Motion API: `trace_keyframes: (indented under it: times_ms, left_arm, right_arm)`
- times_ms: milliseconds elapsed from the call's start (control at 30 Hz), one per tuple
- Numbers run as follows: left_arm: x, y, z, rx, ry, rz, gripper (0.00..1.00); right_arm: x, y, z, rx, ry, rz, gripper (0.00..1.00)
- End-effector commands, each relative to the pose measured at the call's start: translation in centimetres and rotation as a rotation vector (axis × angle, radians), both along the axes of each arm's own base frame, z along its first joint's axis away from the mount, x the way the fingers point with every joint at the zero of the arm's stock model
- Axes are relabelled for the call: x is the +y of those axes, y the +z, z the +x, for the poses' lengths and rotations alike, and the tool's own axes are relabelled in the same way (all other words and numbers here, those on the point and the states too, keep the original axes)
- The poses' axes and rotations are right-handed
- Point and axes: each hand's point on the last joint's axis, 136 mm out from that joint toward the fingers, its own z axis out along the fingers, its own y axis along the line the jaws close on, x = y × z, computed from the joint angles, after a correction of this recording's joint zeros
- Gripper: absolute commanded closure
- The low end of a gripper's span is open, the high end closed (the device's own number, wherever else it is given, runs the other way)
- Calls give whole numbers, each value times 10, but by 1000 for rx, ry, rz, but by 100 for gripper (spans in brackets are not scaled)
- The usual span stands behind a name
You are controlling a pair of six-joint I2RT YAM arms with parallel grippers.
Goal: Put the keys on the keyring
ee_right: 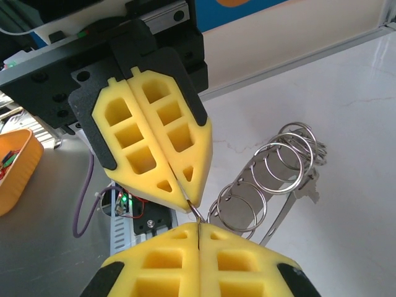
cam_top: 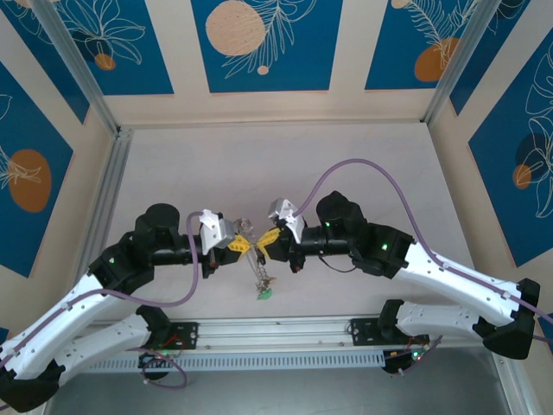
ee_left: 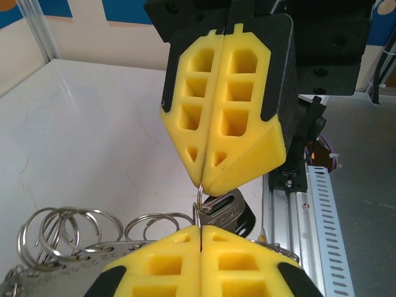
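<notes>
Left gripper (ee_left: 200, 232) and right gripper (ee_right: 198, 230) are both fully closed, tip to tip above the table (cam_top: 173, 173), each pinching the thin wire of the keyring (ee_left: 199, 195). The keys (ee_left: 224, 209) sit just beside the left fingertips; any marking on the dark tag is unreadable. A green tag (cam_top: 264, 291) hangs below the grippers.

White marbled table (cam_top: 346, 156), blue leaf-print wall panels (cam_top: 259, 43) behind, orange bin (ee_right: 12, 164) on grey surface.

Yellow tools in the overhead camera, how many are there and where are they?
2. The left tool is just left of centre; the right tool faces it tip to tip. Both are shut, with green-tagged keys hanging just under them.
</notes>
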Motion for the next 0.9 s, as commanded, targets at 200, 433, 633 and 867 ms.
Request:
trace_keyframes:
  times_ms: [200, 433, 633, 867]
  left_arm:
    - [0, 15, -7, -53, -40, -50, 100]
    - [1, 16, -7, -58, -38, -55, 100]
    - [2, 18, -8, -62, -38, -60, 100]
    - [2, 18, -7, -61, -36, -61, 100]
  right_arm:
    - [-4, -9, 17, 35, -81, -30, 100]
    - [-7, -16, 25, 70, -113, -50, 100]
    - [-6, -20, 27, 101, -108, -65, 100]
    - [-1, -17, 20, 121, -55, -48, 100]
